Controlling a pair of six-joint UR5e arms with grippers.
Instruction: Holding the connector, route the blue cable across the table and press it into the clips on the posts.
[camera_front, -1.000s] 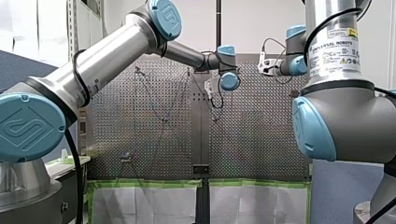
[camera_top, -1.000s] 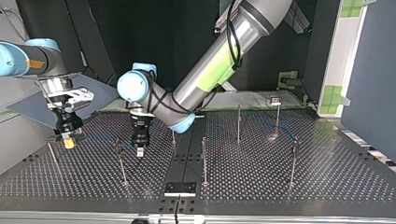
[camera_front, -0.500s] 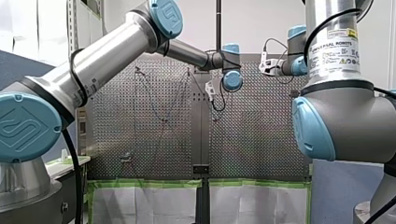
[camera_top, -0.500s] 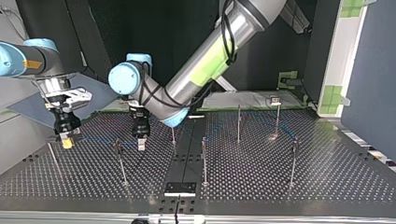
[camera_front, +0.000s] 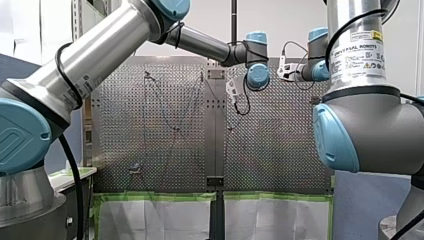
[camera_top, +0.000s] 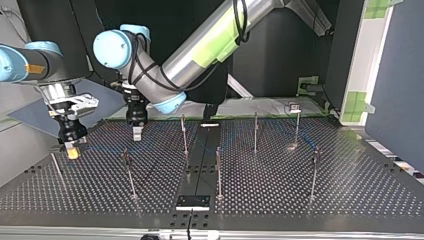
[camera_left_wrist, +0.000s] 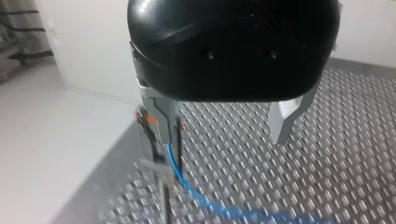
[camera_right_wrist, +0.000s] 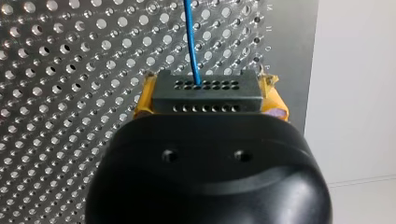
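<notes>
right fingers (camera_right_wrist: 144, 99) (yellow pads) grip connector (camera_right_wrist: 205, 92) | blue cable (camera_right_wrist: 190, 37) over table (camera_right_wrist: 70, 70)

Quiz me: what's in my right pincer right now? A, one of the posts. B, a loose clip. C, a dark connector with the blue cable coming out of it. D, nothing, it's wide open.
C: in the right wrist view the right pincer is shut on the dark connector, and the blue cable runs out of it ahead of the pincer.
</notes>
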